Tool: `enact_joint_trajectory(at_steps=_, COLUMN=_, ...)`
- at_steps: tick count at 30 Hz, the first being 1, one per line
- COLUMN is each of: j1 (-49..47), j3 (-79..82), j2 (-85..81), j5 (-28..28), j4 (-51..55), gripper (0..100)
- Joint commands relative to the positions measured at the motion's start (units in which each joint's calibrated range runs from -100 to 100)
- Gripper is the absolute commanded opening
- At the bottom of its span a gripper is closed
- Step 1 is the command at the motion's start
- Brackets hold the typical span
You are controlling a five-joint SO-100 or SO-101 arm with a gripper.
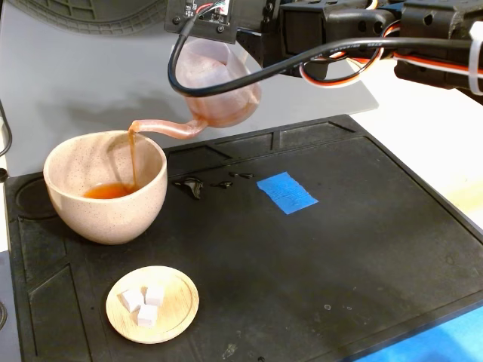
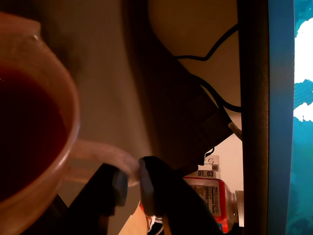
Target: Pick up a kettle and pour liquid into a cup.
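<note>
The translucent pinkish kettle (image 1: 217,89) hangs tilted above the black mat, its long spout (image 1: 162,128) pointing left over the cup. A thin reddish-brown stream of liquid (image 1: 133,158) falls from the spout tip into the beige-pink speckled cup (image 1: 106,188), where liquid pools at the bottom (image 1: 108,191). In the wrist view the kettle (image 2: 49,147) fills the left side with dark red liquid (image 2: 24,132) inside. My gripper (image 2: 132,182) is shut on the kettle's loop handle (image 2: 105,156). In the fixed view the gripper's fingers are hidden behind the kettle and arm.
A small round wooden dish (image 1: 152,304) with three white cubes sits in front of the cup. A blue tape patch (image 1: 287,192) and small dark spilled drops (image 1: 192,185) lie on the black mat (image 1: 339,256). A black cable (image 1: 249,75) loops in front of the kettle.
</note>
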Motion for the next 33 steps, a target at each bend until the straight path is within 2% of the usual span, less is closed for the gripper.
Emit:
enact_joint_trajectory(at_steps=1, j1=-0.1, j3=-4.6, j2=-1.44, j5=0.11, j4=-0.13, gripper=1)
enact_joint_trajectory(at_steps=3, j1=0.28, j3=-4.51, j2=-1.44, j5=-1.31, j4=-0.13, gripper=1)
enact_joint_trajectory(at_steps=7, j1=0.43, j3=-3.69, j2=-1.36, j5=-12.17, j4=-0.04, gripper=1)
enact_joint_trajectory(at_steps=10, j1=2.79, j3=-3.69, j2=-1.7, j5=-12.59, j4=0.04, gripper=1)
enact_joint_trajectory(at_steps=11, j1=3.78, j3=-4.23, j2=-2.38, j5=-12.7, j4=5.58, gripper=1)
enact_joint_trajectory(at_steps=13, j1=4.16, j3=-3.6, j2=-3.83, j5=-16.79, j4=7.82, gripper=1)
enact_joint_trajectory(at_steps=17, j1=6.59, j3=11.01, j2=-12.88, j5=-17.21, j4=7.22, gripper=1)
enact_joint_trajectory(at_steps=20, j1=7.35, j3=19.36, j2=-17.4, j5=-21.67, j4=7.22, gripper=1)
enact_joint_trajectory(at_steps=22, j1=8.26, j3=21.36, j2=-17.83, j5=-21.51, j4=7.05, gripper=1)
enact_joint_trajectory(at_steps=24, j1=9.63, j3=27.8, j2=-17.31, j5=-21.46, j4=-1.69, gripper=1)
enact_joint_trajectory(at_steps=27, j1=11.54, j3=34.97, j2=-17.14, j5=-21.2, j4=-6.62, gripper=1)
enact_joint_trajectory(at_steps=29, j1=11.69, j3=35.24, j2=-15.86, j5=-21.09, j4=-6.62, gripper=1)
enact_joint_trajectory(at_steps=31, j1=11.69, j3=35.42, j2=-12.96, j5=-18.52, j4=-12.75, gripper=1)
enact_joint_trajectory(at_steps=33, j1=11.23, j3=35.6, j2=-11.77, j5=-18.42, j4=-13.71, gripper=1)
